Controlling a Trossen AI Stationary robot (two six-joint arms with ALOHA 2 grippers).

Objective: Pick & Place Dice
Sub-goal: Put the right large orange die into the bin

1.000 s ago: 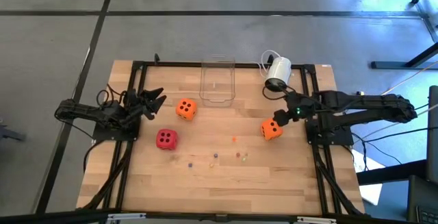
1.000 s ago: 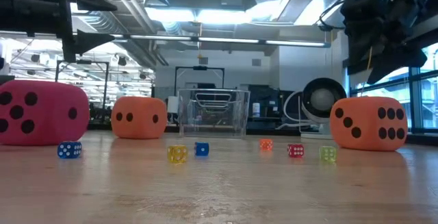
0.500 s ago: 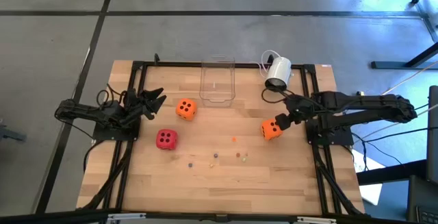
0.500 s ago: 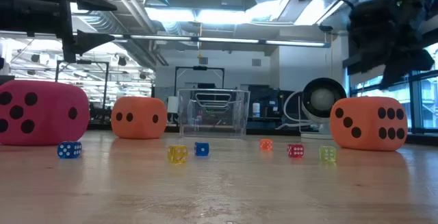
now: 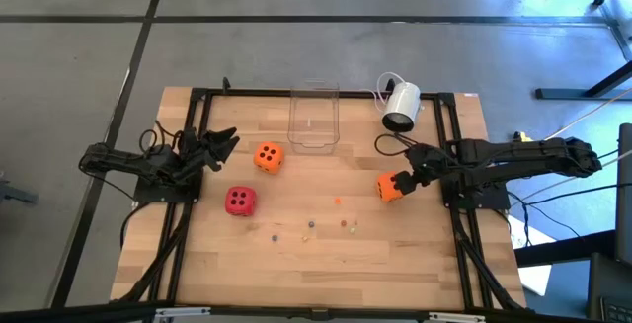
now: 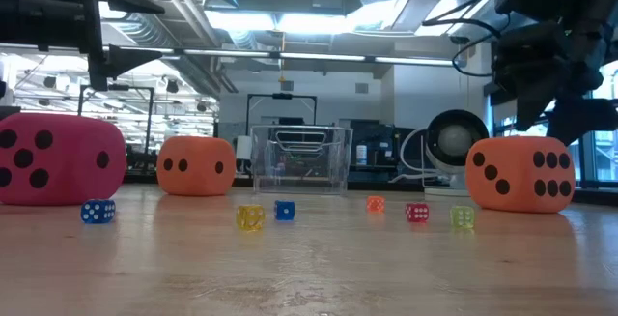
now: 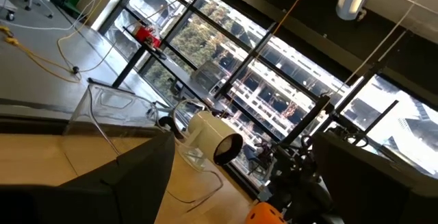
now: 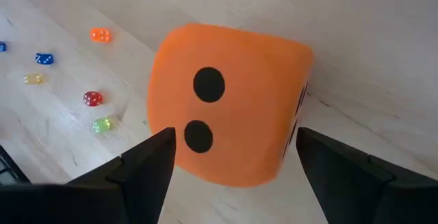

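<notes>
The right gripper (image 8: 233, 176) hangs just over an orange die (image 8: 229, 104) on the table's (image 5: 395, 264) right side, fingers spread wide with the die between them. The left gripper (image 5: 225, 143) waits, fingers apart, near the other orange die (image 5: 268, 156) and the red die (image 5: 239, 200). Tiny dice (image 6: 250, 216) lie in the middle.

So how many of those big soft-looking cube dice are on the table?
3. One orange cube die by the clear plastic container, one red cube die near the left gripper, one orange cube die between the right gripper's open fingers.
</notes>
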